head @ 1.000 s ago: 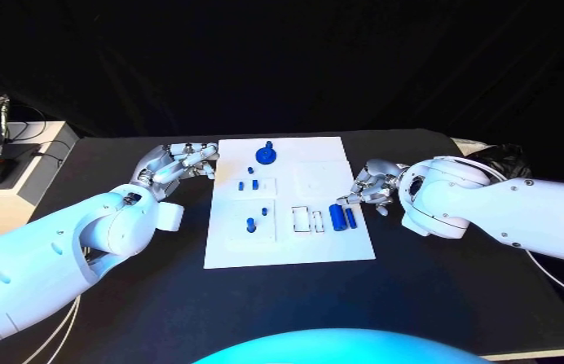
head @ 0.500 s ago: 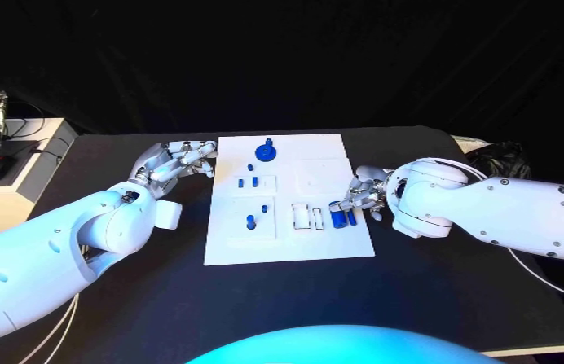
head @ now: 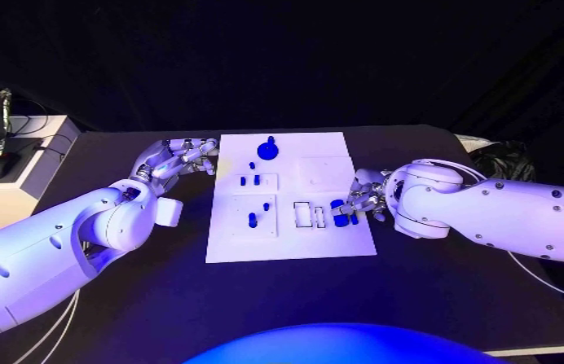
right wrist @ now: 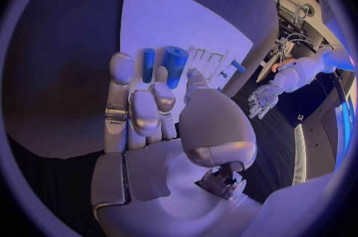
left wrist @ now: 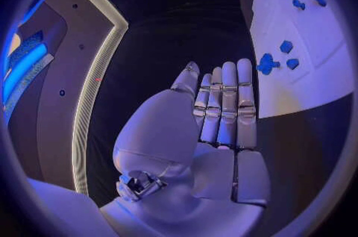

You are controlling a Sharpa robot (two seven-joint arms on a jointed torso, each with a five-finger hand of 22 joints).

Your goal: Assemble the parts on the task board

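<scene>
The white task board [head: 289, 238] lies mid-table. On it are a round blue knob part [head: 268, 150] at the far end, small blue pieces [head: 250, 181] in its left panels, and two blue cylinders [head: 338, 215] by its right edge. My right hand [head: 361, 199] reaches over that edge, its fingertips at the cylinders. In the right wrist view the thick cylinder [right wrist: 175, 65] and the thin one [right wrist: 148, 62] lie on the board just past the fingers [right wrist: 120, 70], with no grip evident. My left hand [head: 176, 159] hovers by the board's far left corner, fingers apart and holding nothing.
White outlined slots [head: 303, 214] sit just left of the cylinders. In the left wrist view the board [left wrist: 302, 79] with its blue pieces [left wrist: 266, 62] lies beside the flat left hand [left wrist: 224, 111]. Black table surrounds the board; a white cabinet [head: 29, 140] stands at far left.
My right hand has barely moved: it is still at the board's right edge, and its fingers are still by the blue cylinders. The left hand has stayed in place.
</scene>
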